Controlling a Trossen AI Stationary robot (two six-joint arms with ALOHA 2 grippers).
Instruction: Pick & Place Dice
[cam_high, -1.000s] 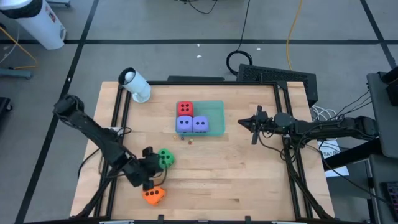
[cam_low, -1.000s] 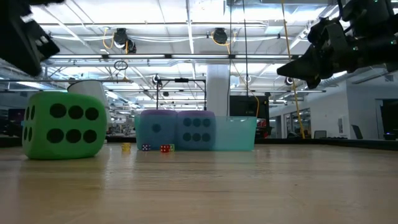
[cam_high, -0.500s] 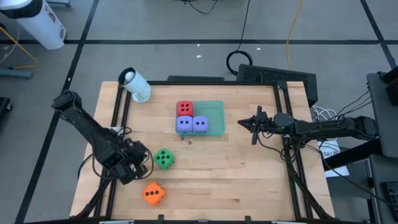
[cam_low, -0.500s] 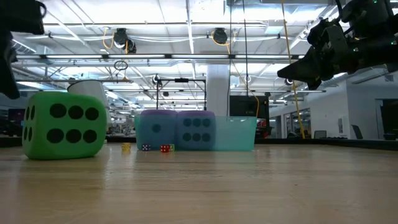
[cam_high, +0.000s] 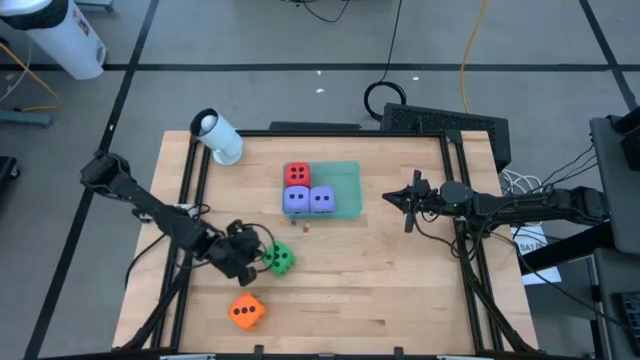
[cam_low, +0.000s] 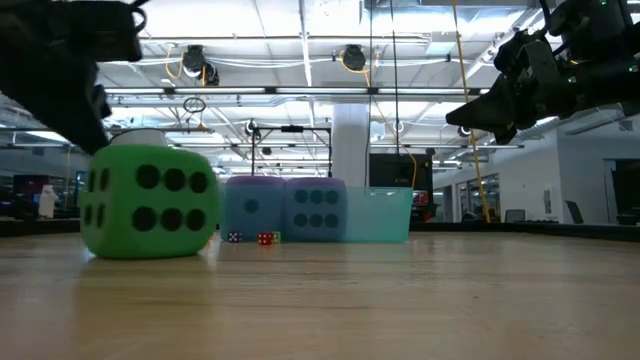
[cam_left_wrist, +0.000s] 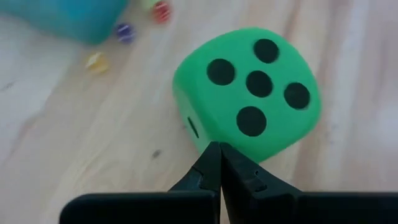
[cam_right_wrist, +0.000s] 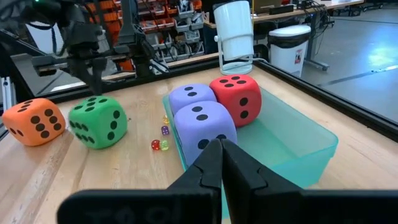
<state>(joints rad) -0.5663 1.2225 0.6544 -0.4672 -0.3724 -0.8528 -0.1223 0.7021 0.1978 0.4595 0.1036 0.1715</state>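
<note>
Pinched shut and gripping nothing, the left gripper (cam_left_wrist: 219, 152) noses against the soft green cube die (cam_high: 279, 260), seemingly nudging it to the right in front of the flat teal tray (cam_high: 347, 190), while the right gripper (cam_high: 408, 203), also clenched, waits beside that tray.

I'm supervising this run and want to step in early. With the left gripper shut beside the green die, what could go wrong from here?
1. The shut left gripper may shove the green die instead of grasping it.
2. A shoved die could roll into the tiny dice lying near the teal tray.
</note>
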